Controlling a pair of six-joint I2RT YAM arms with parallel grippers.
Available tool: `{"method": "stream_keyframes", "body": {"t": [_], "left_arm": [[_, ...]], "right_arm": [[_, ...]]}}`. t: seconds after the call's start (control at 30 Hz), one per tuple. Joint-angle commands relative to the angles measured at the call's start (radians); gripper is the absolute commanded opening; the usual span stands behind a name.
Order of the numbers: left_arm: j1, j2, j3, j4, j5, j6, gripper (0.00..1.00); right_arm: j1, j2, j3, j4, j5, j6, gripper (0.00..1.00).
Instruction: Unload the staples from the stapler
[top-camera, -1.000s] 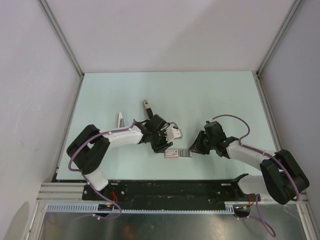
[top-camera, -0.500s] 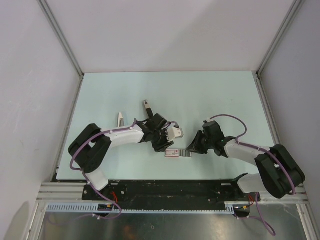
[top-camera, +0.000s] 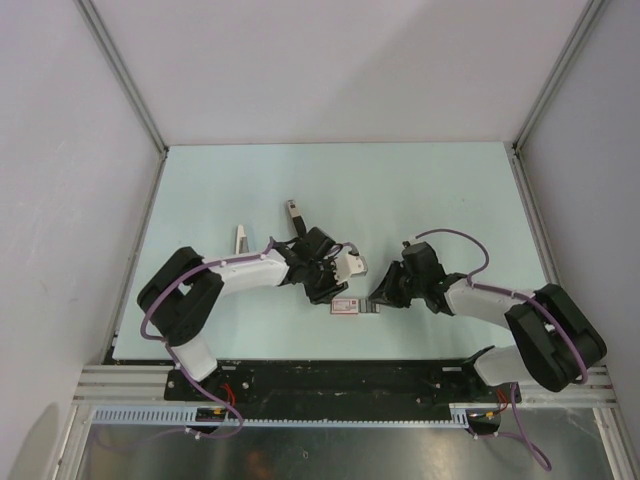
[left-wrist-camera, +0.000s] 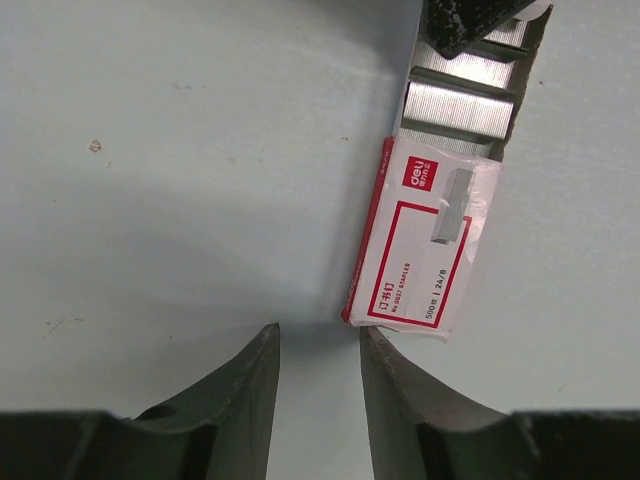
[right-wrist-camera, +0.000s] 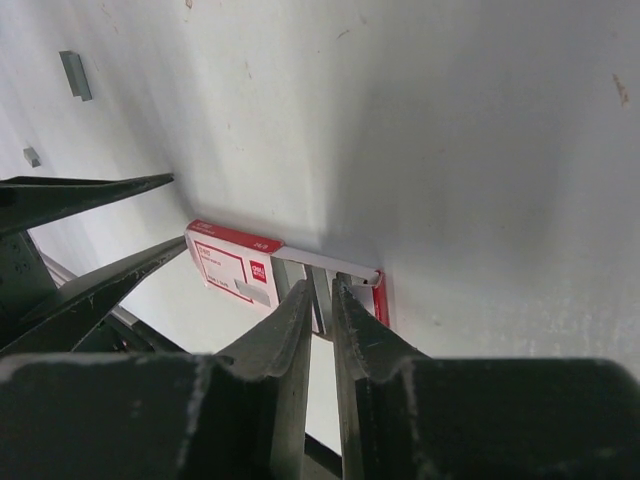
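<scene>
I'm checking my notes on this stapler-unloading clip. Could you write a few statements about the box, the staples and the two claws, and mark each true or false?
1. The staple box has its tray slid out, with staples showing. True.
2. The left claw grips the box. False: its fingers stand apart with only bare table between them, and the box lies just beyond one tip.
3. The right claw reaches the tray end of the box. True.
4. The box lies at the far edge of the table. False: it lies flat near the near edge, between the two claws.
</scene>
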Motion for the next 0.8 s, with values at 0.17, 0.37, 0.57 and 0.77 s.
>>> {"method": "stream_keyframes", "body": {"t": [0.17,0.37,0.57,0.77], "left_arm": [[-0.001,-0.086,-0.012,-0.025,-0.06,0.005,0.55],[0.062,-0.182,0.04,-0.089,-0.057,-0.018,0.62],[0.164,-0.165,0.056,-0.096,-0.156,-0.082,0.62],[0.237,-0.082,0.07,-0.091,-0.203,-0.119,0.61]], "right_arm": [[-0.022,-0.133,0.017,-0.077,-0.004,0.001,0.21],[-0.024,-0.145,0.058,-0.095,-0.012,-0.003,0.26],[-0.024,-0.141,0.073,-0.109,0.022,-0.027,0.27],[-0.022,-0.161,0.077,-0.149,0.079,-0.064,0.32]]}}
